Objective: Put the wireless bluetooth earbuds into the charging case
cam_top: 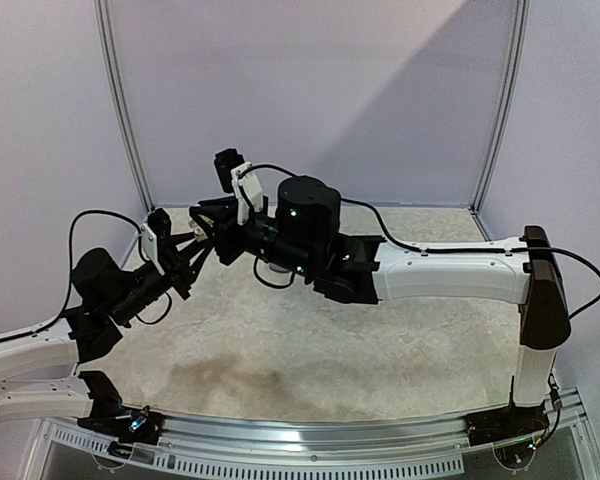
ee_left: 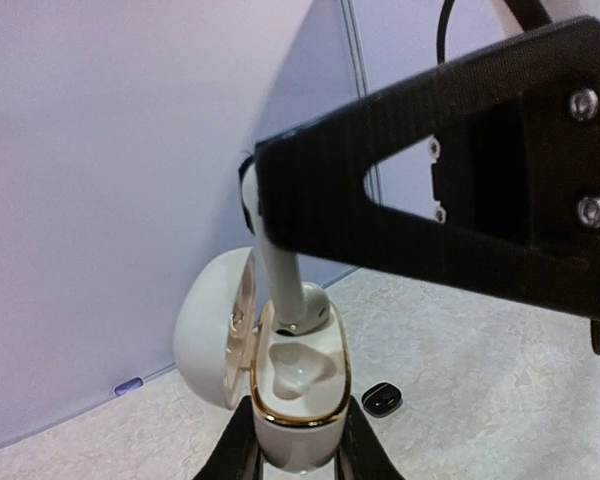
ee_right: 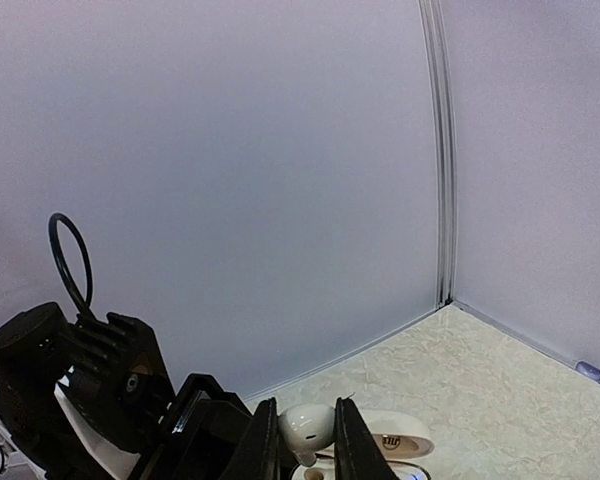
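My left gripper [ee_left: 302, 428] is shut on a white charging case [ee_left: 292, 450] with a gold rim, held upright with its lid [ee_left: 212, 335] swung open to the left. A white earbud [ee_left: 283, 278] comes down from above, and its lower end sits in the case's far socket. The near socket [ee_left: 298, 372] is empty. My right gripper [ee_right: 307, 428] is shut on that earbud [ee_right: 310, 420], and its black fingers [ee_left: 400, 190] fill the upper right of the left wrist view. In the top view the two grippers meet at the back left [cam_top: 202, 243], where they hide the case.
A small black oval item [ee_left: 382, 398] lies on the pale mat just right of the case. The lilac back wall [cam_top: 300, 90] and its corner posts stand close behind the grippers. The right arm [cam_top: 450, 275] stretches across the middle of the mat.
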Robot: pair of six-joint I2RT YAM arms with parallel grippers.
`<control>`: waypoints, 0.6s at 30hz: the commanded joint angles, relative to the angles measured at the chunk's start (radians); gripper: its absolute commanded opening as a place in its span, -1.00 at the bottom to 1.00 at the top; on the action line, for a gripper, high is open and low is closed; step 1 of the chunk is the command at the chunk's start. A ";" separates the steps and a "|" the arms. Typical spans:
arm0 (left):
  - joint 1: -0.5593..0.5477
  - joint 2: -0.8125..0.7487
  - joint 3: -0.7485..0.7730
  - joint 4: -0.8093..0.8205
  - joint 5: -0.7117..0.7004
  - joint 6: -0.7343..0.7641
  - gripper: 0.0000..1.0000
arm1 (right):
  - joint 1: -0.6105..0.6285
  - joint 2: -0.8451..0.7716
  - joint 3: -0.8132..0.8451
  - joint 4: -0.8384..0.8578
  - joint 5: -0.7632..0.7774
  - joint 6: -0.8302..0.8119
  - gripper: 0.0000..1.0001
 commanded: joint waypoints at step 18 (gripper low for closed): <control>-0.011 0.000 -0.001 0.041 -0.009 -0.015 -1.00 | 0.003 0.038 -0.025 0.003 0.033 0.002 -1.00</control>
